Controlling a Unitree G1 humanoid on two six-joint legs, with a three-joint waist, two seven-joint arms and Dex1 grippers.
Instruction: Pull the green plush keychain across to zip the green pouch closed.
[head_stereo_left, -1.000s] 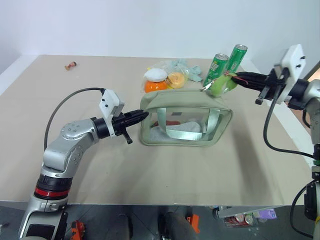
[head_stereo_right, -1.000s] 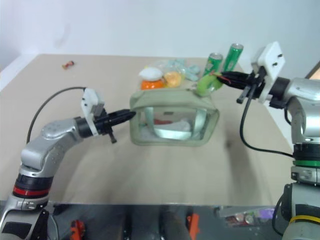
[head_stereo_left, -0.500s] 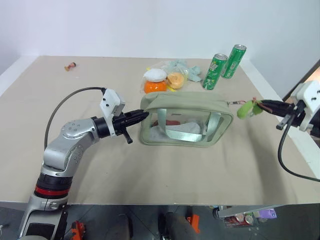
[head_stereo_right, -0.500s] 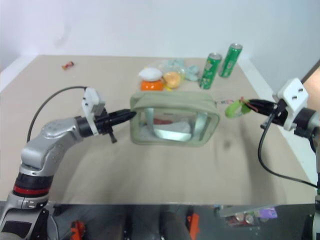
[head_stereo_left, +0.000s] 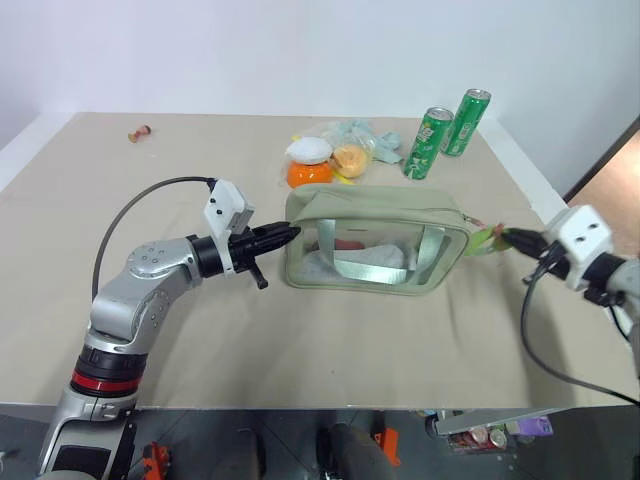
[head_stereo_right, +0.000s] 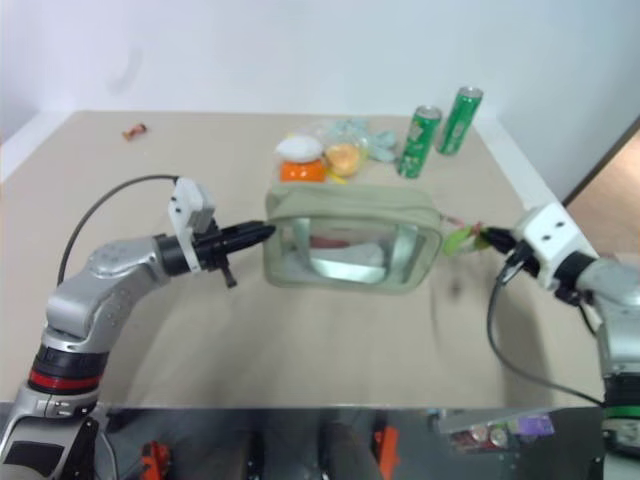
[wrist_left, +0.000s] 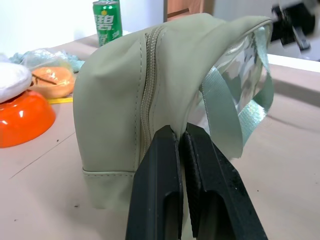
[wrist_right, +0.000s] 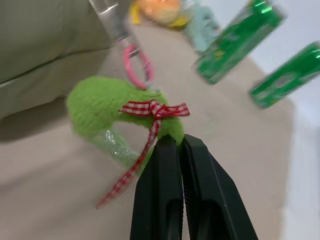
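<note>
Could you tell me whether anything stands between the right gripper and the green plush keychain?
Nothing visible does: the right gripper is shut on the green plush keychain, just off the green pouch at its end.

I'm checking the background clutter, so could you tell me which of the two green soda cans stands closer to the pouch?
The nearer soda can, with the grey lid, stands closer to the green pouch; the farther soda can stands behind it, toward the table's edge.
</note>
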